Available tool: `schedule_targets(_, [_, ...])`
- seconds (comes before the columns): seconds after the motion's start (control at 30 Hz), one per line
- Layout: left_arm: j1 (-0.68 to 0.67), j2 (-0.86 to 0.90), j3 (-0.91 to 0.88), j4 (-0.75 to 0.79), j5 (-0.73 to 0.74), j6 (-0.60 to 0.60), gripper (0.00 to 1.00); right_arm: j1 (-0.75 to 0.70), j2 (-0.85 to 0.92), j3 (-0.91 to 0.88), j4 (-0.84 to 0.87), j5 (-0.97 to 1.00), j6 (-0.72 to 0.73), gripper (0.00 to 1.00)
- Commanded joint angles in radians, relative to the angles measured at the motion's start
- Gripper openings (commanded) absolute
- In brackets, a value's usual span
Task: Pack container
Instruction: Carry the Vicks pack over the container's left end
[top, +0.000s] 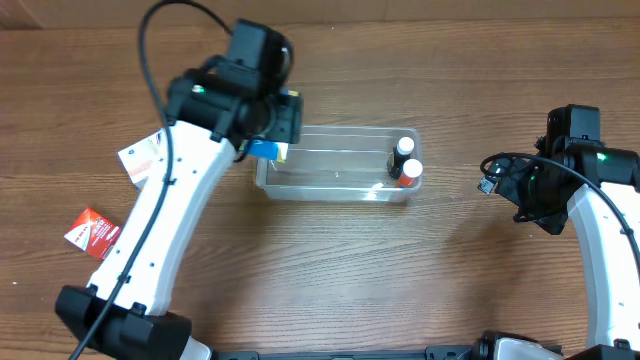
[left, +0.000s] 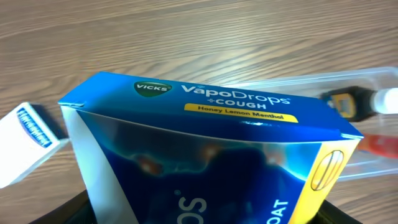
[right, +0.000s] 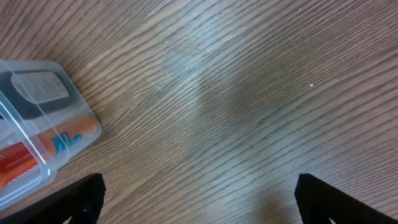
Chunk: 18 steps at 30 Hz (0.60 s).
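Wooden table (top: 330, 270) below, the left gripper (top: 268, 138) grips a blue VapoDrops box (left: 211, 143) over the left end of the container (top: 335, 192); the right gripper (right: 199, 202) gapes empty, well to its right.

We log: table (right: 249, 93), matt grained wood beneath the fingers; container (top: 340, 130), clear glossy plastic, left of the right fingers; VapoDrops box (left: 211, 124), glossy printed card.

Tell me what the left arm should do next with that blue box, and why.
Probably lower it straight down. The left claw grips the blue box at the left end of the tub, where the floor looks bare. The two bottles sit at the far right end, so nothing seems in the way.
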Motion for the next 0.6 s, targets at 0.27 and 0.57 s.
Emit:
schedule_targets(0.27, [-0.02, 0.302, 0.012, 0.021, 0.027, -0.121, 0.53, -0.005, -0.014, -0.002, 0.004, -0.008, -0.006, 1.0])
schedule_targets(0.57, [-0.02, 0.367, 0.001, -0.025, 0.024, -0.121, 0.55, -0.005, -0.014, -0.002, 0.005, -0.008, -0.006, 1.0])
